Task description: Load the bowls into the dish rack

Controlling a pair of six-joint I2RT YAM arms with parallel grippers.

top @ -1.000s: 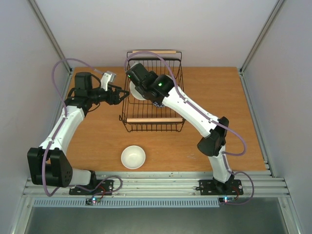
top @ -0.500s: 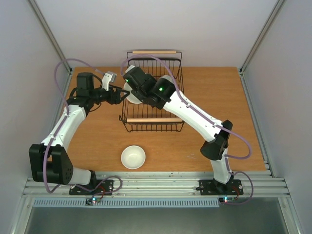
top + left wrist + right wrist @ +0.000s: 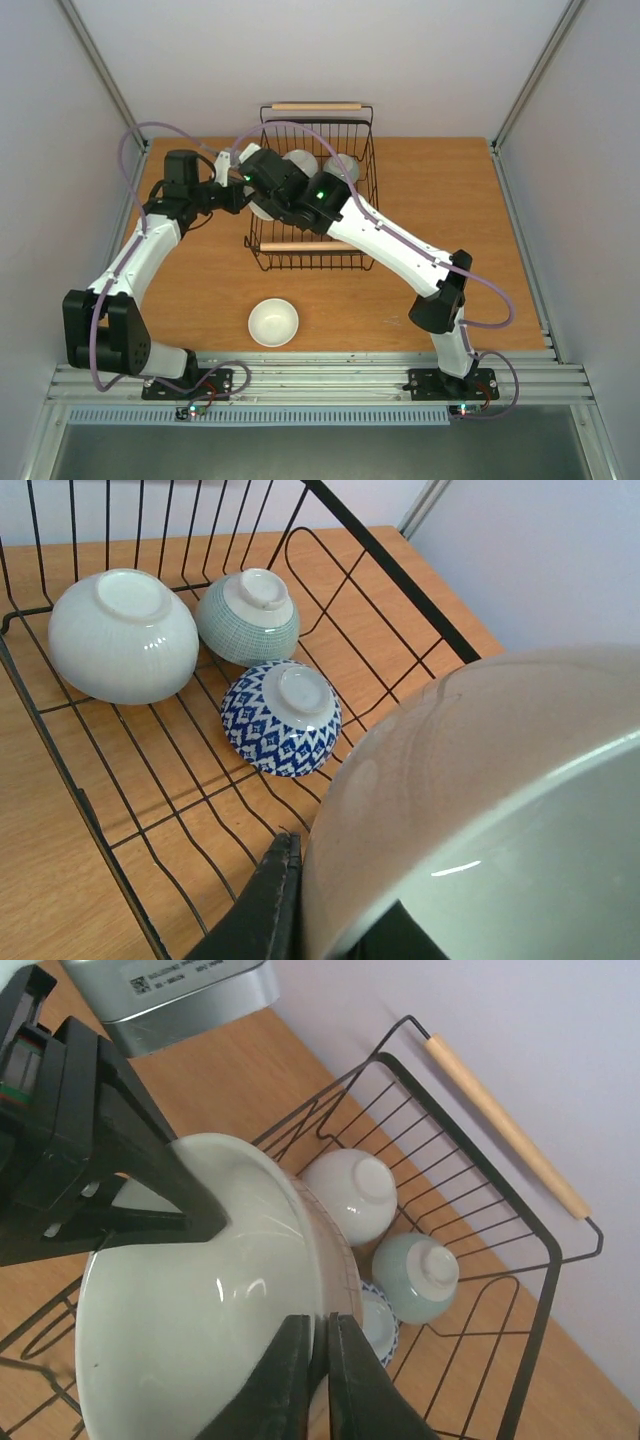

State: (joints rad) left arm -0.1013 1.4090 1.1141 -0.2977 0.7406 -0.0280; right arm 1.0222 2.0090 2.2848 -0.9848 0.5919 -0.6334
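Note:
A white bowl (image 3: 200, 1330), pinkish-beige outside, hangs over the left edge of the black wire dish rack (image 3: 370, 180), held from both sides. My right gripper (image 3: 322, 1330) pinches its rim from the rack side (image 3: 258, 190). From the left, my left gripper (image 3: 238, 192) is shut on the same bowl (image 3: 480, 810), one finger (image 3: 283, 900) outside the wall and one inside. Three bowls lie upside down in the rack: a white one (image 3: 122, 635), a pale green one (image 3: 248, 615) and a blue-and-white one (image 3: 282, 718). A cream-white bowl (image 3: 273, 322) sits upright on the table.
The rack (image 3: 560, 1290) has a wooden bar handle at the far end (image 3: 315, 106) and one at the near end (image 3: 310, 245). Wooden table (image 3: 450, 200) extends to the right of the rack. Grey walls enclose the back and sides.
My right arm swung the white and pinkish-beige bowl leftward to the rack's left edge. My left gripper, open before, has closed on that bowl.

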